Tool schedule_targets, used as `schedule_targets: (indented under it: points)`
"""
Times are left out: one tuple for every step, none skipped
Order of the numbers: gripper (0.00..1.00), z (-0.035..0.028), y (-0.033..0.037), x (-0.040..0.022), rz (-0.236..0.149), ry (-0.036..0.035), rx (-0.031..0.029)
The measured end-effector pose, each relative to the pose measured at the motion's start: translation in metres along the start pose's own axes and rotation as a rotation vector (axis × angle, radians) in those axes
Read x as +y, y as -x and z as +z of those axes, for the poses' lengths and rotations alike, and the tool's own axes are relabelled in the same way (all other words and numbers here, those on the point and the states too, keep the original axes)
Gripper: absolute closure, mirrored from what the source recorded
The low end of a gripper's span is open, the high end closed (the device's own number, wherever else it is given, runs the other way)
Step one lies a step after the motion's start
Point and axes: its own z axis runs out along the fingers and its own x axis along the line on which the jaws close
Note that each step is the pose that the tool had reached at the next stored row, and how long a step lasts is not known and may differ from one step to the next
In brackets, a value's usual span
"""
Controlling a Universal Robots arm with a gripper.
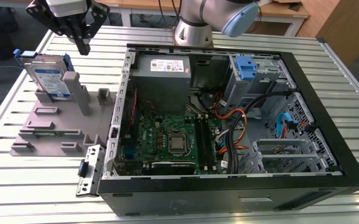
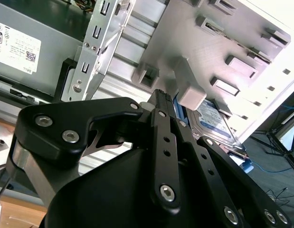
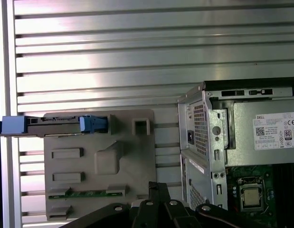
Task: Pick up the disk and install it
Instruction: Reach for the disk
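Observation:
The disk, silver with a white-and-blue label and blue side rails, stands on edge in a grey holder at the exterior view's left. My gripper hangs higher than the disk and off to its right, toward the case. It is shut, with nothing between its fingers and clear of the disk. In the second wrist view the black fingers point past a grey post toward the disk. The first wrist view looks down on the disk's top edge, with the gripper some way from it over the holder.
An open black computer case lies beside the holder, with a motherboard, a grey power-supply box, a blue clip piece and loose cables inside. Everything rests on a ribbed metal table. The arm's base stands behind the case.

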Motion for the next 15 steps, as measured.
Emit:
schedule_targets:
  points:
    - [0.89, 0.0000, -0.0012, -0.0001, 0.000, 0.0000, 0.0000]
    - [0.89, 0.0000, -0.0026, -0.0002, 0.000, 0.0000, -0.0001]
    - [0.89, 0.0001, -0.0043, -0.0003, 0.000, 0.0000, 0.0000]
    - [0.89, 0.0001, -0.0061, -0.0005, 0.000, 0.0000, 0.0000]
    - [0.89, 0.0002, -0.0079, -0.0006, 0.000, 0.0000, 0.0000]
    - [0.89, 0.0002, -0.0098, -0.0007, 0.000, 0.0001, -0.0001]
    - [0.89, 0.0003, -0.0118, -0.0009, 0.000, 0.0001, -0.0001]
    - [0.89, 0.0003, -0.0139, -0.0011, 0.000, 0.0001, 0.0000]
    - [0.89, 0.0004, -0.0160, -0.0013, 0.000, 0.0001, -0.0001]
    - [0.89, 0.0005, -0.0183, -0.0014, 0.000, 0.0001, -0.0001]
    - [0.89, 0.0005, -0.0207, -0.0016, 0.000, 0.0000, 0.0000]
    - [0.89, 0.0005, -0.0232, -0.0018, 0.000, 0.0000, 0.0000]
    - [0.89, 0.0006, -0.0256, -0.0020, 0.000, 0.0000, 0.0000]
    - [0.89, 0.0006, -0.0281, -0.0022, 0.000, 0.0000, 0.0000]
    - [0.89, 0.0007, -0.0303, -0.0024, 0.000, 0.0001, -0.0001]
